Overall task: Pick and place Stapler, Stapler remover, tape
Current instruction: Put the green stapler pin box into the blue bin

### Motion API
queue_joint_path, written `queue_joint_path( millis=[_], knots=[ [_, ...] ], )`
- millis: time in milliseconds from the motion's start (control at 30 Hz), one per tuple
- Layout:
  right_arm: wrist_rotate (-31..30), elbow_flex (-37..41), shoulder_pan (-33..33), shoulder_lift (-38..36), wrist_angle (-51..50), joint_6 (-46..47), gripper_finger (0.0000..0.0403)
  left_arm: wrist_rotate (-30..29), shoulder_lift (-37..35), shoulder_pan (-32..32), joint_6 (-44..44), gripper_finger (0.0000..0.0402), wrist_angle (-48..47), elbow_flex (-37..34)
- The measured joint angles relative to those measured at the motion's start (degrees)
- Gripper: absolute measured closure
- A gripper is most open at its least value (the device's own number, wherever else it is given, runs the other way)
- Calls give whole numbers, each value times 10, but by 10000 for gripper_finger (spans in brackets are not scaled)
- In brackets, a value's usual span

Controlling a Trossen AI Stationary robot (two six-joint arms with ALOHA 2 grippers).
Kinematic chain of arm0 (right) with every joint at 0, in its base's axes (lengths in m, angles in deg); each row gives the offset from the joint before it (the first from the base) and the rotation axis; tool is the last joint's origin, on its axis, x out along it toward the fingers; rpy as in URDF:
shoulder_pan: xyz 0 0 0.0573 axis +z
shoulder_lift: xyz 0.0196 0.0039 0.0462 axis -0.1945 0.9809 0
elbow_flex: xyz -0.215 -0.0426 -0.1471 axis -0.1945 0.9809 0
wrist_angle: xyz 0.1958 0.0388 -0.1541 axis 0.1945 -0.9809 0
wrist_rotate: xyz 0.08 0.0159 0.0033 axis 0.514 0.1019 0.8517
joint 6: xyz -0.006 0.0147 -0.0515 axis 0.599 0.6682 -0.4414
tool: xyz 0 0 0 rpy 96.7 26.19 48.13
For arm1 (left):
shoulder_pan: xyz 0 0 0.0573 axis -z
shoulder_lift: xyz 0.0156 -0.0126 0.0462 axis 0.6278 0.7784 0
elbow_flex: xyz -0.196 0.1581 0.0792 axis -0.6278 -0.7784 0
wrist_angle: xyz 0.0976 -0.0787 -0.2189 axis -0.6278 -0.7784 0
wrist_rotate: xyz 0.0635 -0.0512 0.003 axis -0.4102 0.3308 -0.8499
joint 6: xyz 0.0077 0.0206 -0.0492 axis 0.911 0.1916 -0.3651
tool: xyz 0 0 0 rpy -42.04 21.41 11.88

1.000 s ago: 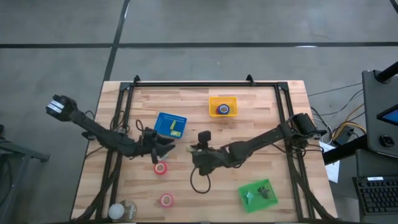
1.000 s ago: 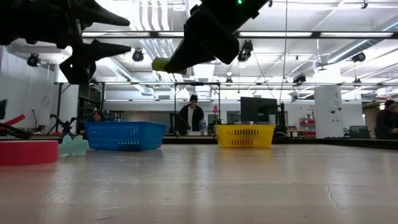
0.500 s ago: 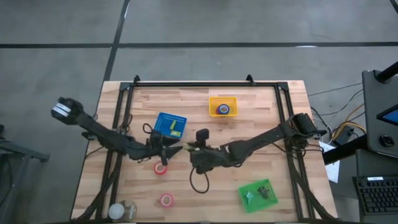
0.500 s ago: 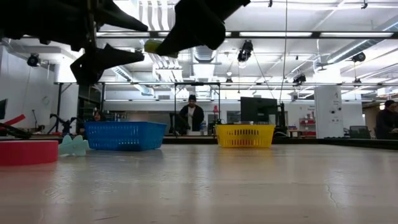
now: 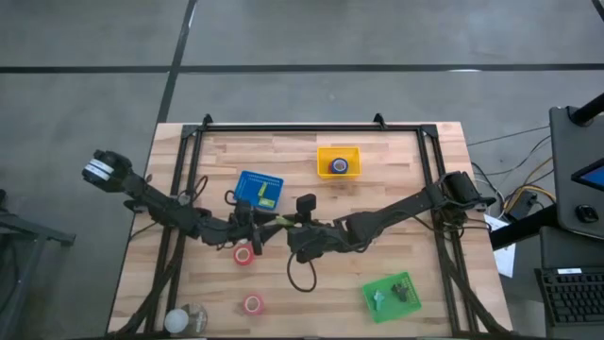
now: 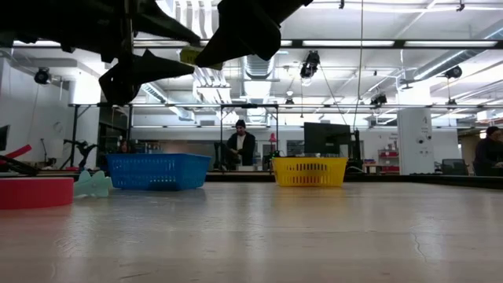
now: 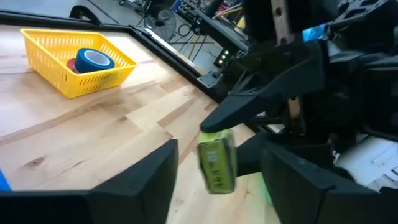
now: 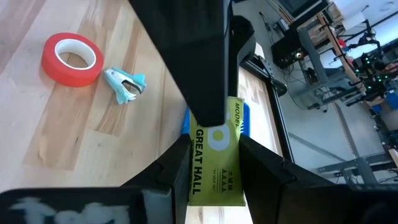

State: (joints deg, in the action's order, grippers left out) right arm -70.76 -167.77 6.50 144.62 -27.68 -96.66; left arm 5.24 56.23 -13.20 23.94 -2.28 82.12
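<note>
The stapler (image 8: 214,163) is a small yellow-green block with pale lettering, up in the air over the table's middle (image 5: 281,225). My right gripper (image 8: 214,155) is shut on it, reaching in from the table's right (image 5: 291,229). My left gripper (image 7: 219,149) is open and faces it from the left (image 5: 264,227), with one finger on either side of the stapler's free end (image 7: 216,163); whether they touch it, I cannot tell. A red tape roll (image 8: 73,59) and the pale teal stapler remover (image 8: 124,84) lie flat on the wood. The blue tape (image 7: 93,60) lies in the yellow basket (image 7: 59,81). My right gripper pinches the stapler between its two fingers (image 8: 181,163), one on each long side, at the end nearer the table's right (image 8: 214,186). The fingers come roughly level from the right and lie along it. The stapler is lifted clear, its free end pointing at my left gripper.
A blue basket (image 5: 260,189) holding a yellow-green thing sits just beyond the grippers, the yellow basket (image 5: 326,151) farther back, and a green basket (image 5: 392,293) near the front right. Red tape rolls (image 5: 243,255) (image 5: 252,304) lie in front. People stand in the room behind (image 6: 238,145).
My left gripper has moved toward the table's right, up to the stapler, so its open fingers now flank the free end. My right gripper has lifted the stapler a little and carried it slightly left.
</note>
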Motion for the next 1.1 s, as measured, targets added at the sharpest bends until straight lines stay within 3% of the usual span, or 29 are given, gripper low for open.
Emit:
queue_joint_path(
  millis=[400,567,733,900,1100],
  knots=[
    [5,1,-1,0,8,-3,285,28,0,-17,8,360,1,-5],
    [3,1,0,0,-8,21,248,26,0,-20,20,361,-5,-6],
    [-28,1,7,-9,-87,93,204,0,-20,-20,17,346,-48,-6],
    [-38,1,21,-19,-176,181,180,-90,-72,-20,0,334,-191,-6],
    [-36,9,40,-19,-250,303,169,-163,-140,-31,-130,358,-415,-6]
  ],
)
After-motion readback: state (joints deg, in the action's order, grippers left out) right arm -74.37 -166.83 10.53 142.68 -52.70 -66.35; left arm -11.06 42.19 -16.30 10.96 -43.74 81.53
